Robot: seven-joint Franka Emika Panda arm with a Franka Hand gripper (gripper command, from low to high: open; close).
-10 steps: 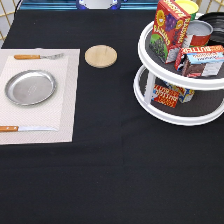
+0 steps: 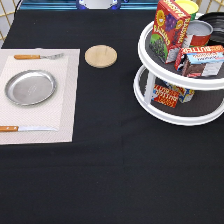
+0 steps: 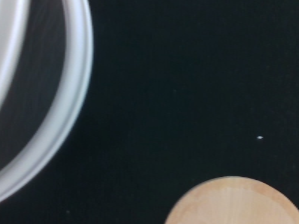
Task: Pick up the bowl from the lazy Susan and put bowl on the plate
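Glossy black, the bowl sits on the upper tier of the lazy Susan at the exterior view's right edge, probably behind the tin. The plate lies well apart, left. The gripper is out of sight, so its grip cannot be told.

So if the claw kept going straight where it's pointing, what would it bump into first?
The exterior view doesn't show the claw. Its wrist camera faces bare black tablecloth, between the white rim of the lazy Susan and the wooden disc, so probably the cloth first.
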